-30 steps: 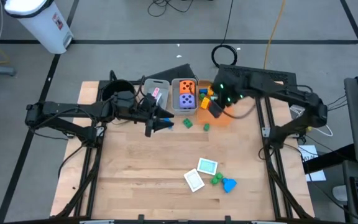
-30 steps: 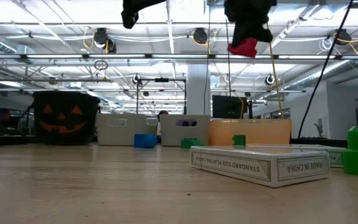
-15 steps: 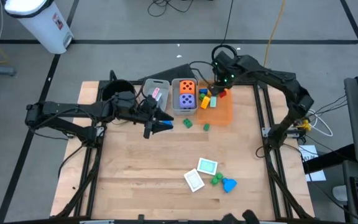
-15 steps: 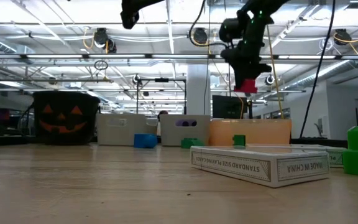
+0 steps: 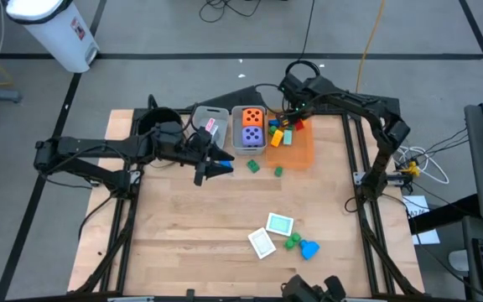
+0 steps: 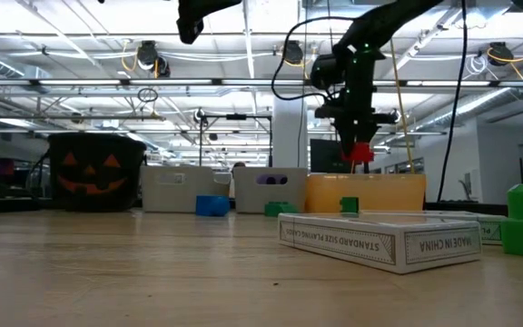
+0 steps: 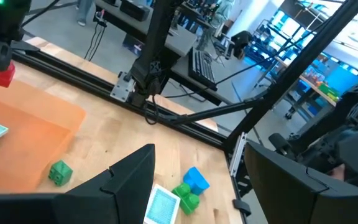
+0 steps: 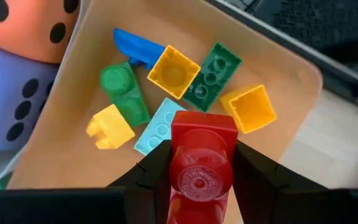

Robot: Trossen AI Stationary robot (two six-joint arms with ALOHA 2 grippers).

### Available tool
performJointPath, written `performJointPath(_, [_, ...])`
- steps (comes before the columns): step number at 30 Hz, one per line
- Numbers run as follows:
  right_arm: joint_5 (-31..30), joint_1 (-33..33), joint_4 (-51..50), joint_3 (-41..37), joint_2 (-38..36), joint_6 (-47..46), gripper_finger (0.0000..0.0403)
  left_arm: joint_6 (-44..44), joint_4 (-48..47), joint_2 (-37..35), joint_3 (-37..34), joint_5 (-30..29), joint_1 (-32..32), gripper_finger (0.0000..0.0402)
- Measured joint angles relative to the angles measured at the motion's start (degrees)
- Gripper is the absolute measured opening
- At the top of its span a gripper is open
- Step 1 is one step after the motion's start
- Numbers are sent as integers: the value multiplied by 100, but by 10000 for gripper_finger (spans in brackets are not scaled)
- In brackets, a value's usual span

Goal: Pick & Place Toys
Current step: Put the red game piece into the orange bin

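My right gripper [image 5: 295, 120] hangs over the orange bin [image 5: 302, 151] at the far edge, shut on a red block [image 8: 201, 158]. Inside the bin [image 8: 291, 68] lie several toys: yellow, green and blue blocks. Orange and purple dice [image 5: 252, 126] fill a grey bin next to it. My left gripper [image 5: 218, 168] hovers open left of the bins, with nothing between its fingers. Two green blocks [image 5: 253, 167] lie on the table near the bins. Two cards [image 5: 279, 224], a green block [image 5: 292, 242] and a blue block [image 5: 309, 249] lie toward the near edge. My right gripper pinches the red block between its two fingers, on two opposite sides [image 8: 176, 168]. The fingers come from above, pointing steeply down. The block's lower end [image 6: 360, 154] sticks out below the fingertips and hangs clear above the orange bin's rim [image 6: 363, 179].
A black pot with a pumpkin face [image 5: 158, 126] and a second grey bin [image 5: 212, 124] stand at the far left of the row. A card box [image 6: 379, 241] lies close to the low camera. Bare wood lies between the bins and the near toys.
My right gripper has gone toward the table's far edge and down toward the orange bin, tipping to point more steeply down. The red block has stayed in its fingers and now hangs just above the bin's rim.
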State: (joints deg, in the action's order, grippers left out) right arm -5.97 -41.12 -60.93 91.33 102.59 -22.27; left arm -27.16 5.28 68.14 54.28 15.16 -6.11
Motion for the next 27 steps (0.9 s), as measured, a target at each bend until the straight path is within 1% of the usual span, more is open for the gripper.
performJointPath(4, [151, 0, 93, -326, -1, -380, 118, 13, 0, 0, 0, 2, -66, 255])
performJointPath(11, [156, 29, 177, -778, 1, -452, 118, 111, 6, 0, 0, 88, -115, 255])
performJointPath(18, [182, 81, 725, -1073, 1, -557, 118, 114, 5, 0, 0, 127, -122, 255])
performJointPath(22, [320, 74, 1025, -1233, 1, -572, 118, 116, 6, 0, 0, 129, -122, 255])
performJointPath(27, [324, 74, 1162, -1432, 0, -624, 118, 116, 4, 0, 0, 131, -122, 255])
